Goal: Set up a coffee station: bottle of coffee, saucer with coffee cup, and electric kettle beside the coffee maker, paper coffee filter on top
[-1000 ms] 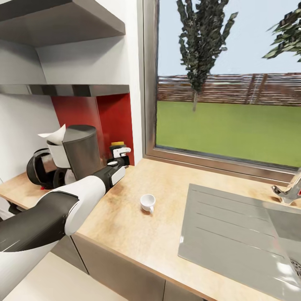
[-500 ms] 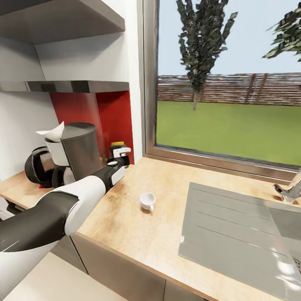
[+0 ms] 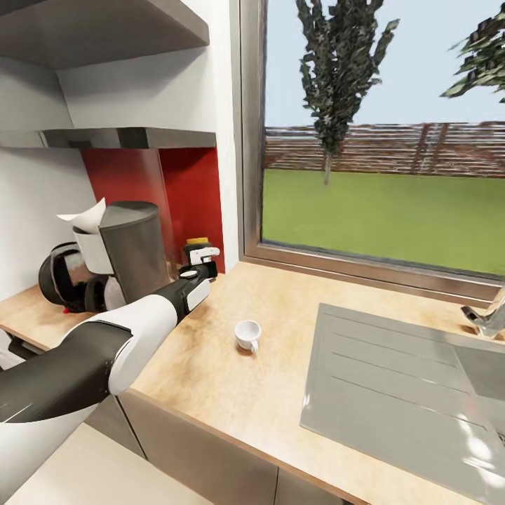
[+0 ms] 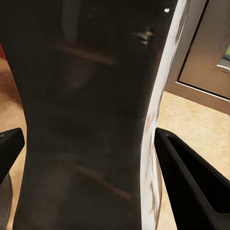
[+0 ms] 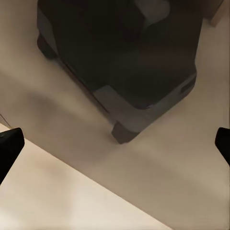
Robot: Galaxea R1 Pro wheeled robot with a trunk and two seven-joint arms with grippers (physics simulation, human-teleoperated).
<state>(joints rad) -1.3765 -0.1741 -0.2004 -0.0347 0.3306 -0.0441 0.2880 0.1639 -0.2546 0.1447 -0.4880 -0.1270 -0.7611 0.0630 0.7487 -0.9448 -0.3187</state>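
The dark bottle of coffee [image 3: 197, 250] with its yellow lid is held above the kitchen countertop [image 3: 231, 400], just right of the tall grey coffee maker [image 3: 133, 245]. My left gripper [image 3: 202, 261] is shut on the bottle. In the left wrist view the bottle [image 4: 86, 96] sits between the black fingers [image 4: 191, 182], touching them. A white paper coffee filter [image 3: 85, 217] lies on the coffee maker's basket. The black electric kettle [image 3: 62, 277] stands to the maker's left. The white coffee cup [image 3: 247, 335] rests alone on the counter. The kitchen shelf [image 3: 140, 137] hangs above. The saucer is out of view. My right gripper [image 5: 115, 143] is open.
A grey steel sink [image 3: 407, 379] with its tap [image 3: 487, 315] takes up the counter's right part. A large window [image 3: 379, 140] runs behind it. The red wall panel [image 3: 189, 196] backs the bottle. Under my right gripper are the robot's dark base [image 5: 120, 52] and beige floor.
The whole picture has shifted slightly, so the head camera has moved. My left arm and the bottle have moved with it, and the cup keeps its place on the counter.
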